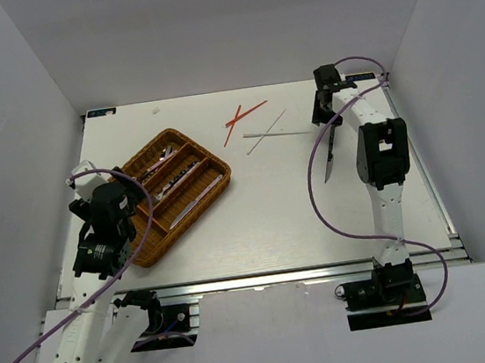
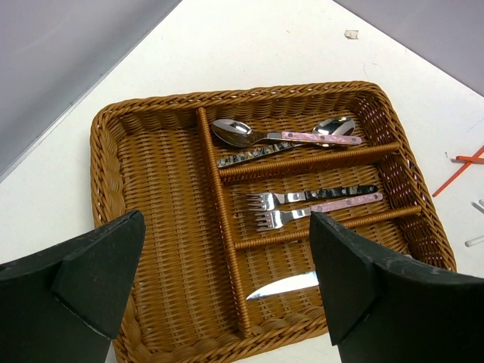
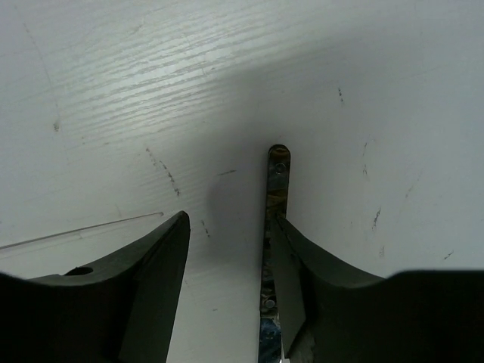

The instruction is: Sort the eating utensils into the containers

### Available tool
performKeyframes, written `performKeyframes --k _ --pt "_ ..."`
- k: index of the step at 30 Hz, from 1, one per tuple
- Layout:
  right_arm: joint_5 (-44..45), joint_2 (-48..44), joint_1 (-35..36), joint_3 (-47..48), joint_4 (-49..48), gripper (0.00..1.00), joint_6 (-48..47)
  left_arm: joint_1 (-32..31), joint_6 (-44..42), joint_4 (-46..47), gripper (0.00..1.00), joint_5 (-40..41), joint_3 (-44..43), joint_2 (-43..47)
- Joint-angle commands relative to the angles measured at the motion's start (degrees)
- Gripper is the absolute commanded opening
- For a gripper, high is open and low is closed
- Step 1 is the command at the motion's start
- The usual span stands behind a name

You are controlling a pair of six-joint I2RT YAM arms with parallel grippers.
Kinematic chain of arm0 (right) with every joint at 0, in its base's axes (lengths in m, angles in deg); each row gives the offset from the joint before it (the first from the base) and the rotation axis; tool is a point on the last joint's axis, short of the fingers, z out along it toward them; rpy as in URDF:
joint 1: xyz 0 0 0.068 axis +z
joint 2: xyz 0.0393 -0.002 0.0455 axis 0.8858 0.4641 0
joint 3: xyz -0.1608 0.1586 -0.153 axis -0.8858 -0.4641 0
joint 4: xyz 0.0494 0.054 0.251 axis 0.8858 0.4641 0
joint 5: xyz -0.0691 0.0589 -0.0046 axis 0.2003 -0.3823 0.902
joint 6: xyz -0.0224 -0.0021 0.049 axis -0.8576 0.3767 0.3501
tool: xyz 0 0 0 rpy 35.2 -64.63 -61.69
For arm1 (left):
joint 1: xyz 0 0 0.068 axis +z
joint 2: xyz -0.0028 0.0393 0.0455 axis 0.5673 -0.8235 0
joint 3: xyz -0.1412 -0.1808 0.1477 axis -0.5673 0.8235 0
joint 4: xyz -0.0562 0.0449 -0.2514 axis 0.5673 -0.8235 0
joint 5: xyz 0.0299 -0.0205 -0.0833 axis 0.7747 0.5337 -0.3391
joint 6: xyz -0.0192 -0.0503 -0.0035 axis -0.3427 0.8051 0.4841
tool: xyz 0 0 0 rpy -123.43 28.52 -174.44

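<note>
Top external view: a knife (image 1: 330, 151) is being seen lying on the table (image 1: 273, 213) at the far right, beneath the right gripper (image 3: 231, 219). Its jaws are being seen parted, the knife's handle lying just beside one finger (image 3: 291, 257) with a gap to the other. The left gripper (image 2: 227, 219) is being hung wide open over the wicker tray (image 2: 103, 147), where spoons (image 2: 287, 138), forks (image 2: 302, 203) and another knife (image 2: 283, 286) are being seen in separate compartments. Red chopsticks (image 1: 239, 120) and silver-white chopsticks (image 1: 265, 133) are being seen crossed on the table beyond.
</note>
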State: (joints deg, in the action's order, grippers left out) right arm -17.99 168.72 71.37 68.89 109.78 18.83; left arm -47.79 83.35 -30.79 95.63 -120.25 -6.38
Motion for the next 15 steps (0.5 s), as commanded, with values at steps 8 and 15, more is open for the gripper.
performKeyframes --k 8,15 --pt "2.0 -3.0 -1.2 -6.6 -4.1 0.51 1.5 0.3 -0.7 0.5 0.98 -1.1 -0.4 0.0" --pt "-0.7 -2.9 -2.7 -10.5 -4.6 0.34 3.1 0.2 -0.7 0.3 0.98 -1.3 -0.4 0.1"
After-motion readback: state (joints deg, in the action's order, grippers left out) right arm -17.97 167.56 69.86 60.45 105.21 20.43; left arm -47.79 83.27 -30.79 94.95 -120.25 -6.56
